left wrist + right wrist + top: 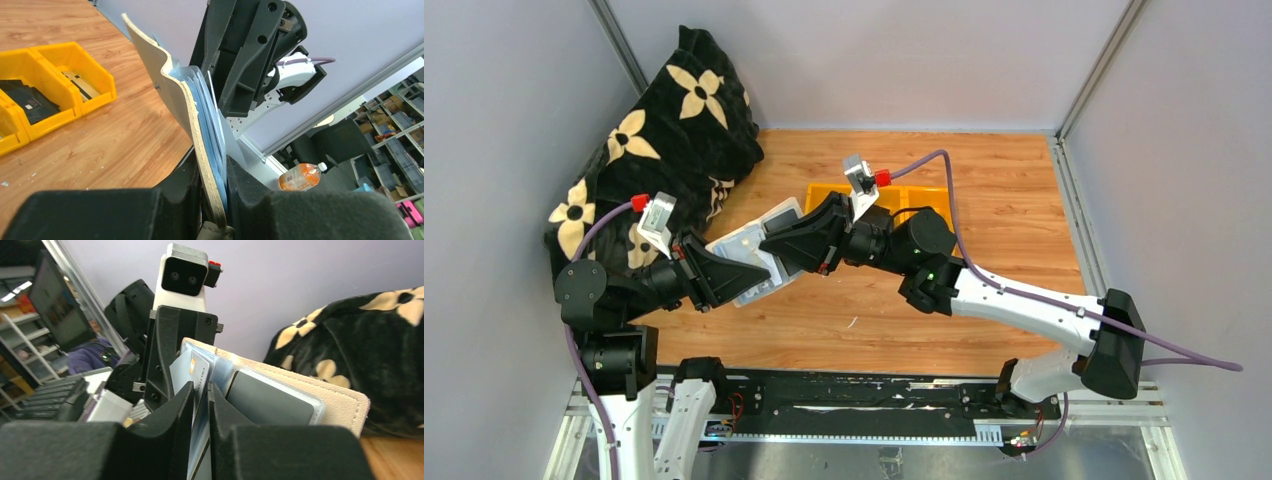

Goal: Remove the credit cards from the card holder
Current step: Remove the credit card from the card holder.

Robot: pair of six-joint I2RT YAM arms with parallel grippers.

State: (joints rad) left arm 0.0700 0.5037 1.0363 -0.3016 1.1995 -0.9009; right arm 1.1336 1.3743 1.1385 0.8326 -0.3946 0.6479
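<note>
The card holder [746, 245] is open above the table, beige outside and pale blue inside. My left gripper [759, 278] is shut on its lower edge; in the left wrist view the beige cover and blue sleeves [200, 120] stand pinched between the jaws of the left gripper [214, 167]. My right gripper [771, 244] meets it from the right and is closing on a grey-white credit card [187, 371] that sticks out of a sleeve. A dark card [270, 401] sits in a clear sleeve of the holder [330, 401]. The right gripper's jaws [201, 390] are not yet tight on the card.
Yellow bins [824, 194] stand behind the grippers; in the left wrist view one bin [50, 82] holds a black item [27, 100]. A black blanket with cream flowers [664, 130] lies at the back left. Grey walls enclose the wooden table [984, 200].
</note>
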